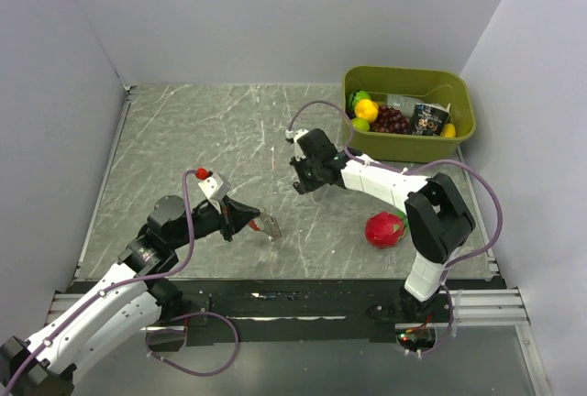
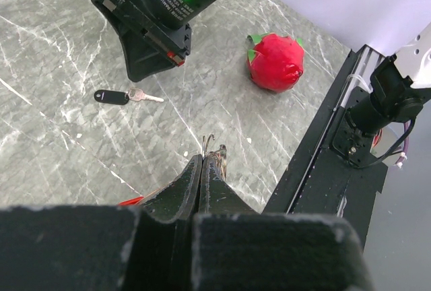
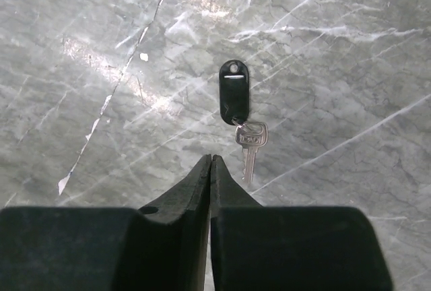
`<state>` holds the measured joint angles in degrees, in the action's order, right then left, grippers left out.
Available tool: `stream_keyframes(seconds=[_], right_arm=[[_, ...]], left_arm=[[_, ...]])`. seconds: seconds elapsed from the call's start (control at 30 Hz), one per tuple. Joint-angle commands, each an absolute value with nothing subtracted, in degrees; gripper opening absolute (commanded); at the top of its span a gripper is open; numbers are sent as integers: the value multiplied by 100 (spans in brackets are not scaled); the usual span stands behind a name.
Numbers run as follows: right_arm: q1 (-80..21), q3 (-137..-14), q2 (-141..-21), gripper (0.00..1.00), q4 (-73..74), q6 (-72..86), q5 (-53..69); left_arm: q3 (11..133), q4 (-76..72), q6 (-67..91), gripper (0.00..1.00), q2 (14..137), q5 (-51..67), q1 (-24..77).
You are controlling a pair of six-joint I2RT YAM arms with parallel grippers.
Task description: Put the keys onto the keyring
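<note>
Jaws shut; one keyring (image 3: pixel 234 95), one key (image 3: pixel 248 144).

Left arm (image 1: pixel 101 300) raised, reaching forward and right. Left tool (image 1: pixel 257 223) level, jaws clamped tight. Right arm (image 1: pixel 381 179) bent sharply at elbow, right tool (image 3: pixel 211 163) angled down, jaws pressed together.

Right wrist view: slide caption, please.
Right gripper, jaws shut empty, near silver metal key joined to black oval tag on grey marbled table.
</note>
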<state>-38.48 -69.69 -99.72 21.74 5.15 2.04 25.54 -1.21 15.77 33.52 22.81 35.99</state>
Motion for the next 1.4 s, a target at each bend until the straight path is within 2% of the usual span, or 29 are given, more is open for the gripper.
stream_keyframes(seconds=[0.0, 0.1, 0.13, 0.23, 0.33, 0.77, 1.03, 1.37], right_arm=[[-3832, -6969, -10010, 15, 2074, 396, 220], [-3788, -7136, -10248, 29, 2083, 325, 263], [-3718, -7180, -10344, 37, 2031, 308, 281], [-3639, -7207, -10467, 50, 1934, 272, 474], [-3560, -7242, -10573, 53, 1916, 202, 492], [-3322, -6961, -10828, 48, 1389, 290, 1186], [-3296, -6961, -10942, 42, 1336, 352, 1037], [-3287, -6908, -10837, 40, 1512, 343, 958]], left_arm=[[2883, -316, 1565, 1, 3278, 2338, 3586], [2883, -308, 1565, 1, 3270, 2347, 3586], [2883, -308, 1573, 1, 3261, 2338, 3586], [2883, -290, 1565, 1, 3261, 2338, 3586], [2883, -299, 1573, 1, 3261, 2347, 3586], [2892, -343, 1564, 1, 3357, 2400, 3577], [2892, -352, 1564, 1, 3366, 2408, 3586], [2892, -334, 1573, 1, 3331, 2391, 3586]])
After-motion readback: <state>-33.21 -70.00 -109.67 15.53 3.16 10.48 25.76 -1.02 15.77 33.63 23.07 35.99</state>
